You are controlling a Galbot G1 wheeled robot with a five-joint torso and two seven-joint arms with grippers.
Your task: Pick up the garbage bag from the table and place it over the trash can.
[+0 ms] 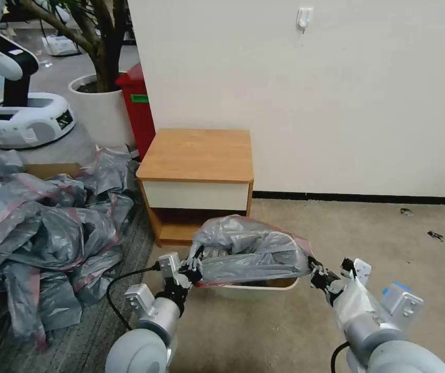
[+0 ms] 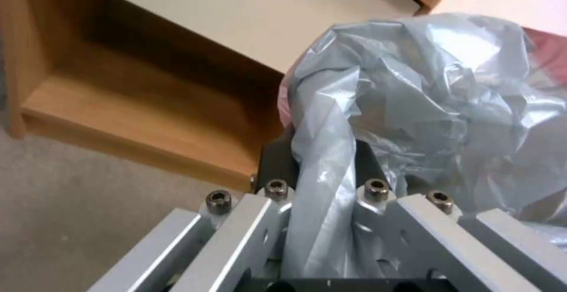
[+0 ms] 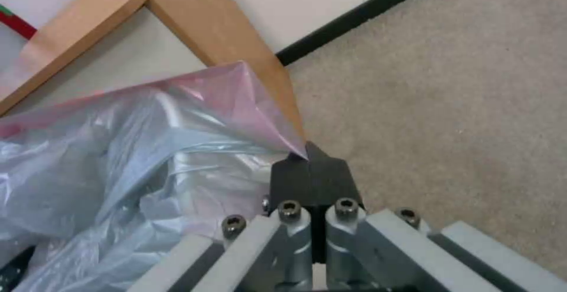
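Bag point(image 1: 250, 248) stretched between two grippers, over one can point(image 1: 256, 289).
Left gripper point(image 1: 194, 268) and right gripper point(image 1: 316, 273) each pinch its rim; bag hides most of can; table point(image 1: 197, 155) behind.

The scene was viewed by the head camera from above, facing forward and down across the carpet toward the table point(image 1: 196, 176) and the wall behind it. The left wrist view was taken from just behind the left hand point(image 2: 322, 168), very near the garbage bag point(image 2: 425, 106), facing the table's shelf gap. The right wrist view was taken from behind the right hand point(image 3: 310, 179), equally near. The bag and the table were shared by all three views.
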